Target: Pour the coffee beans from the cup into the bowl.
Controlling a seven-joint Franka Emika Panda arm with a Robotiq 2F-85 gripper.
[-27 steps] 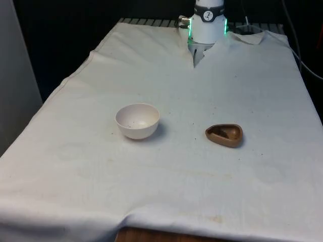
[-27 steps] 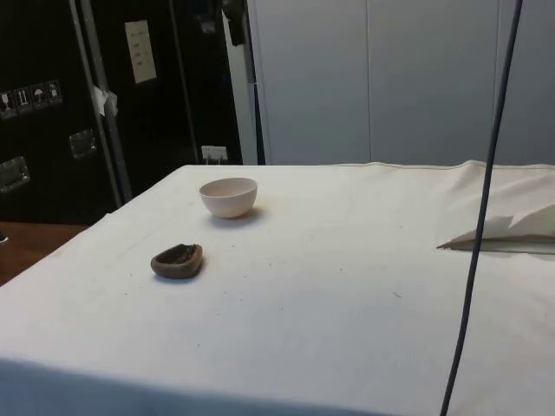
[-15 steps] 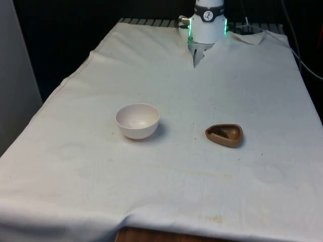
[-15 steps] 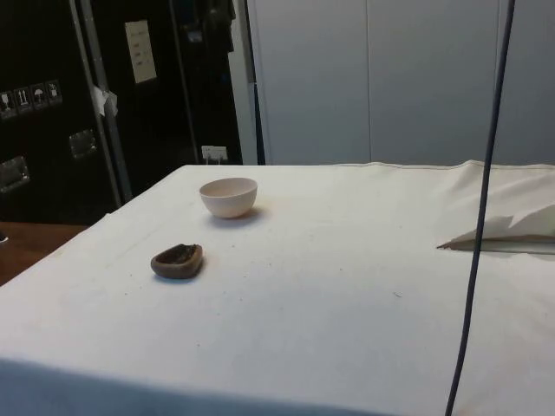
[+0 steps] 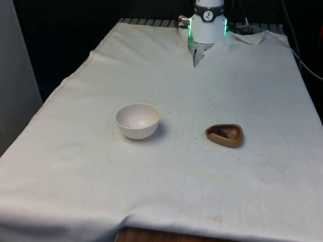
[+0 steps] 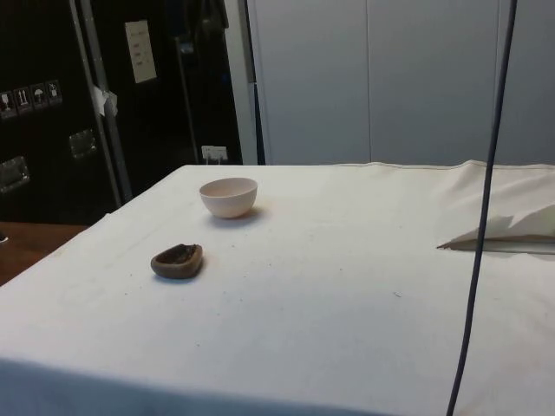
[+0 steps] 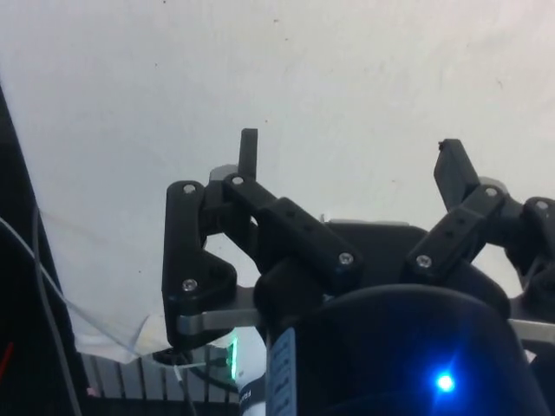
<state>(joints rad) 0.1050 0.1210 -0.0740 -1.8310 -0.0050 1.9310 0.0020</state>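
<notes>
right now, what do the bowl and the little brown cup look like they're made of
The bowl looks like glazed ceramic or smooth plastic: off-white, even in colour, with a soft sheen and a thin, regular rim. The cup looks like carved wood: warm brown, matte, with a thick rounded wall and an uneven teardrop shape. Fired clay is also possible.

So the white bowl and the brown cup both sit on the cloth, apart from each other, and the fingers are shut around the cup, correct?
Not quite. The bowl and cup do sit apart on the cloth, but the fingers are open and hold nothing; the wrist view shows them spread over bare cloth, away from the cup.
</notes>
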